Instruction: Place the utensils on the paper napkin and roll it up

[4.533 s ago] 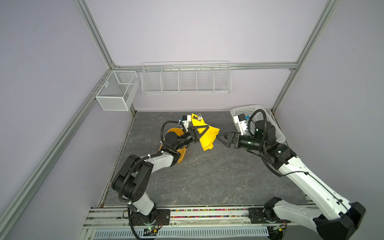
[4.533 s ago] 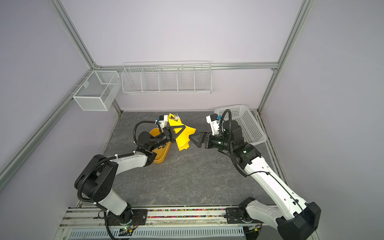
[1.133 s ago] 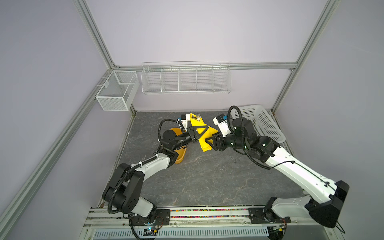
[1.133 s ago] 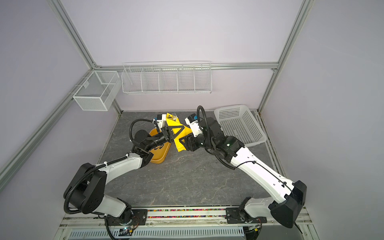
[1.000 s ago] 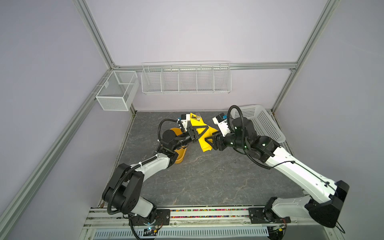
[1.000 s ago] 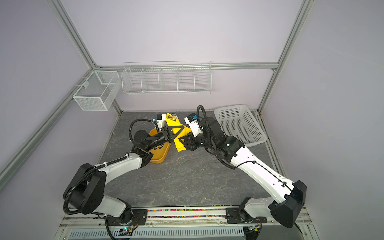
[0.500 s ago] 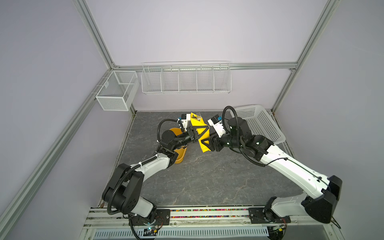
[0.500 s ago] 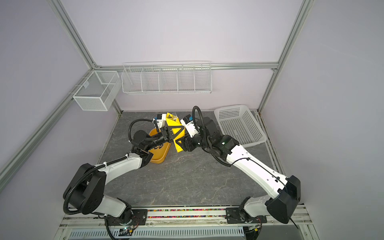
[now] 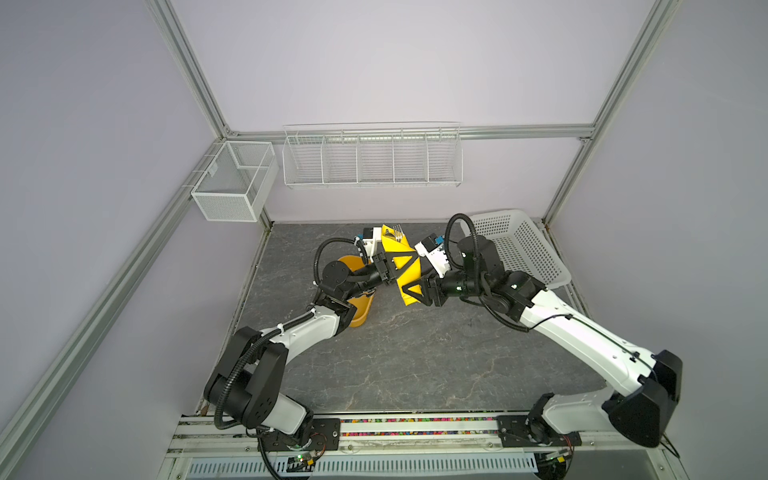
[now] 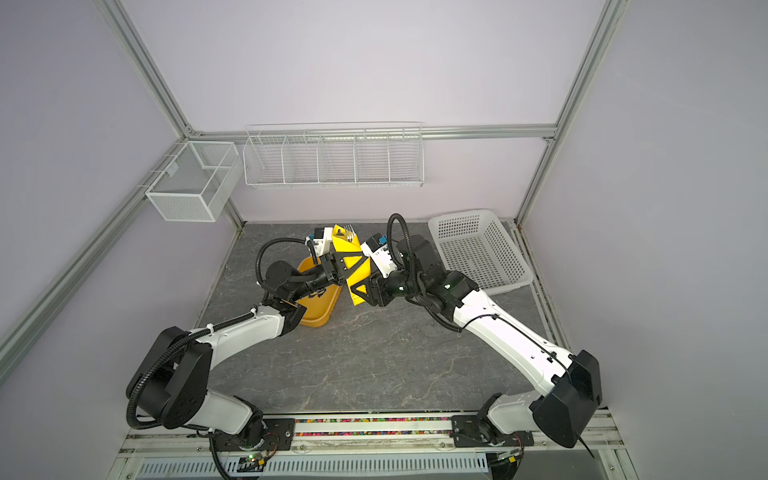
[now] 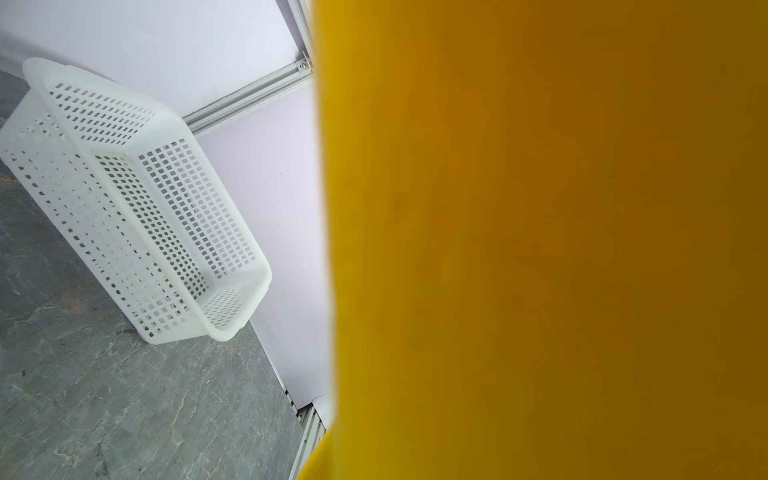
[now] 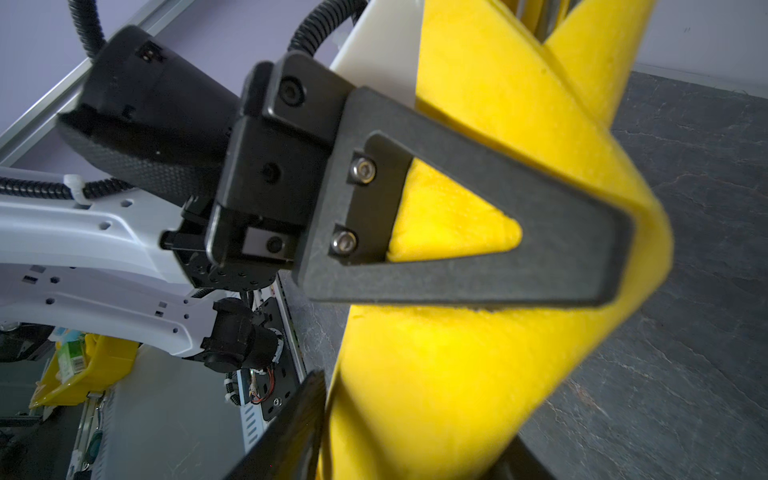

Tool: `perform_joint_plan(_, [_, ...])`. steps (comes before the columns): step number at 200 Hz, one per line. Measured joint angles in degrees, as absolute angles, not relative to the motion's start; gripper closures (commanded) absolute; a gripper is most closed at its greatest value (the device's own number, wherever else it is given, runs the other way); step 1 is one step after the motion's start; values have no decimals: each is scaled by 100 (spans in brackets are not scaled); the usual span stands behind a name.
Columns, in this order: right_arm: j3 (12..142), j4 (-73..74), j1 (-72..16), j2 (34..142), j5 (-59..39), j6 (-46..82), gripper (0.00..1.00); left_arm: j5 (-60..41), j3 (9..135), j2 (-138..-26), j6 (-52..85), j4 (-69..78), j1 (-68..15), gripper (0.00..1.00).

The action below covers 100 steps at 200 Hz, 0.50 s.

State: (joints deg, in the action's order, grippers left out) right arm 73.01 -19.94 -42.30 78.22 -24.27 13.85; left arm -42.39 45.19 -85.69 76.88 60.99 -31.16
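Observation:
The paper napkin point(image 9: 409, 276) point(image 10: 343, 247) is a bright yellow roll held up above the table. The utensils are wrapped inside; only fork tines point(image 9: 398, 229) point(image 10: 349, 228) stick out of its far end. My left gripper point(image 9: 400, 266) point(image 10: 351, 264) is shut on the roll's middle, and one of its black fingers point(image 12: 457, 286) lies across the yellow paper. The napkin point(image 11: 540, 249) fills most of the left wrist view and hides those jaws. My right gripper point(image 9: 415, 289) point(image 10: 361, 291) point(image 12: 407, 449) has a finger against each side of the roll's near end point(image 12: 457, 374).
An orange-yellow plastic tub point(image 9: 360, 313) point(image 10: 318, 311) lies under my left forearm. A white perforated basket point(image 9: 519, 249) point(image 10: 478, 249) point(image 11: 124, 187) sits at the back right. A wire rack point(image 9: 372, 160) hangs on the back frame and a wire box point(image 9: 232, 183) on the left frame.
My right gripper has moved left onto the near end of the napkin roll and its jaws have narrowed around it. The left gripper has kept its grip and place.

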Motion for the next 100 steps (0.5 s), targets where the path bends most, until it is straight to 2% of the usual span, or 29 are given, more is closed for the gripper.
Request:
perform_joint_plan(58, [7236, -1900, -4084, 7811, -2849, 1590, 67, -4298, 4523, -8569, 7653, 6099, -3127, 90])
perform_joint_plan(100, [7153, -1758, -3990, 7811, -3120, 1756, 75, -4265, 4523, -8501, 7509, 5931, -3131, 82])
